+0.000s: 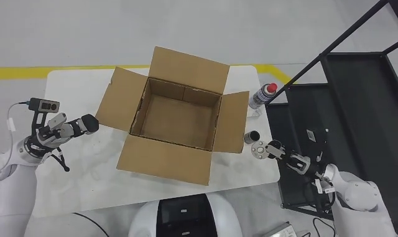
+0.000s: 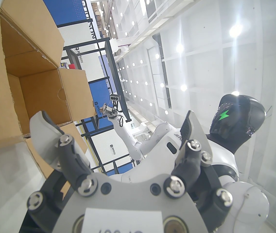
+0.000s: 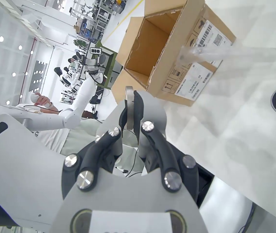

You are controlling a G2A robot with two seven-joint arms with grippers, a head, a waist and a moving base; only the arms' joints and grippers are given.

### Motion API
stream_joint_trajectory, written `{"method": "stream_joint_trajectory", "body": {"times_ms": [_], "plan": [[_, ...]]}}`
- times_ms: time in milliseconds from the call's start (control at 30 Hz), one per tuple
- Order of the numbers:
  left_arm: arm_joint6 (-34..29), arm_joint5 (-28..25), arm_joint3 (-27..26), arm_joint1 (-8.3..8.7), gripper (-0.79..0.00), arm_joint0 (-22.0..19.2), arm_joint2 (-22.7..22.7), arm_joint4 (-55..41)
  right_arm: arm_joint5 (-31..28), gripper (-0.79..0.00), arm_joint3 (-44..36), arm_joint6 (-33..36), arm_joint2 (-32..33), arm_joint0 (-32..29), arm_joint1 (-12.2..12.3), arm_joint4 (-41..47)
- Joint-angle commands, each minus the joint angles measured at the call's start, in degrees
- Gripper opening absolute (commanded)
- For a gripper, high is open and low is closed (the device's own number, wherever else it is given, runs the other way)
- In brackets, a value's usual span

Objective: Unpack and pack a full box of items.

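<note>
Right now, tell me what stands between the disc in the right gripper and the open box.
Only the outward-splayed side flap of the box; the disc must pass over it. The black ring sits just aside.

- I see the brown cardboard box (image 1: 177, 122) standing upright in the middle of the white desk (image 1: 81, 175). All four flaps are spread outward and its bare bottom shows.
- The white spray can with a red cap (image 1: 264, 95) stands upright near the box's right flap, by the desk's right edge.
- The short black cylinder with an open top (image 1: 251, 136) stands just beside that flap, nearer the robot than the can.
- The thin round silver metal disc (image 3: 129, 107) sits pinched edge-on in my right hand (image 1: 266, 150), just beside the black cylinder.
</note>
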Motion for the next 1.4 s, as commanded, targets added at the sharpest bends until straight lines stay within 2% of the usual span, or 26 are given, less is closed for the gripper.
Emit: {"method": "stream_joint_trajectory", "body": {"times_ms": [0,667,767,867,967,1067,1367], "plan": [[0.0,0.0,0.0,0.0,0.0,0.0,0.0,0.0,-0.01,-0.785,-0.02,-0.01,0.0,-0.01,0.0,0.01],[0.0,0.0,0.0,0.0,0.0,0.0,0.0,0.0,-0.01,-0.785,-0.02,-0.01,0.0,-0.01,0.0,0.01],[0.0,0.0,0.0,0.0,0.0,0.0,0.0,0.0,1.92,-0.785,0.14,-0.02,-0.86,0.26,0.13,0.08],[0.0,0.0,0.0,0.0,0.0,0.0,0.0,0.0,5.18,-0.785,1.88,4.16,-1.27,0.02,0.61,2.28],[0.0,0.0,0.0,0.0,0.0,0.0,0.0,0.0,8.49,-0.785,5.21,7.62,-1.46,0.26,1.14,1.7],[0.0,0.0,0.0,0.0,0.0,0.0,0.0,0.0,9.7,-0.785,9.15,7.98,-3.47,1.73,1.33,1.37],[0.0,0.0,0.0,0.0,0.0,0.0,0.0,0.0,7.83,-0.785,26.11,3.99,-10.85,11.54,1.49,-2.65]]}}
